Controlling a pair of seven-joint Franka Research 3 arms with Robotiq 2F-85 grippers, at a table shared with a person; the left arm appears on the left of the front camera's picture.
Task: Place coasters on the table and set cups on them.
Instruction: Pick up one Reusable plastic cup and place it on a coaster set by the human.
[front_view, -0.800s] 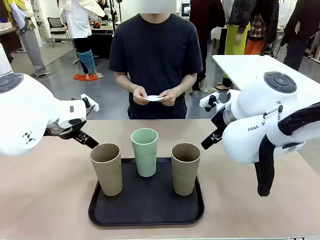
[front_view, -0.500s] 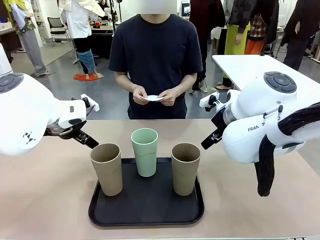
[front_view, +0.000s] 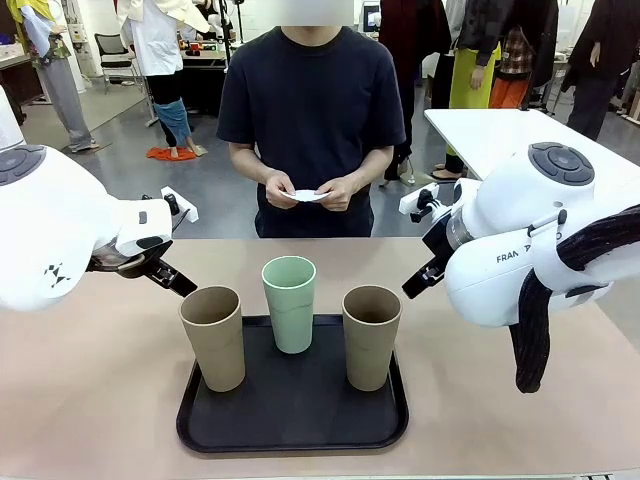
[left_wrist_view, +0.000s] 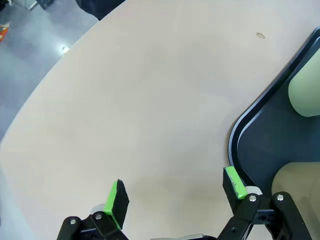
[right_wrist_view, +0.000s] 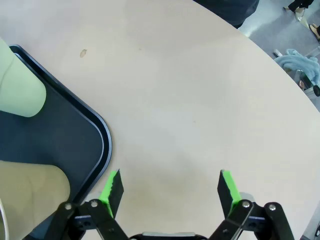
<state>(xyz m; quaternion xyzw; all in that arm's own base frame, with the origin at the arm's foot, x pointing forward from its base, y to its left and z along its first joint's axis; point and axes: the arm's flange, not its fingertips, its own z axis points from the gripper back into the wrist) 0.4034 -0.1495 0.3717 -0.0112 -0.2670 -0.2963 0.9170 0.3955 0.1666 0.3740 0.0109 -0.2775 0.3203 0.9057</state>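
The thin white scalloped coasters (front_view: 308, 196) sit in the upper centre of the front view. They are pinched between the person's hand at picture left (front_view: 283, 191) and hand at picture right (front_view: 338, 192), at waist height beyond the far edge of the large beige-tan table (front_view: 90, 400). How many discs are in the stack cannot be told.

The three tall tapered cups stand upright and apart on the black rectangular tray (front_view: 292, 425) at lower centre. The mint green cup (front_view: 289, 303) is in the middle and farthest back. The left tan-brown cup (front_view: 213, 337) stands at the tray's left edge, and the right tan-brown cup (front_view: 371, 336) is toward its right side.

At the bottom of the left wrist view, the left gripper (left_wrist_view: 175, 187) hangs over bare tabletop. Its jaws are spread wide with nothing between them, and one green pad is just beside the tray's rounded corner. At the bottom of the right wrist view, the right gripper (right_wrist_view: 170, 182) is likewise spread wide and empty over bare tabletop, next to the tray's other side.

A white table (front_view: 500, 130) stands at the upper right of the front view.
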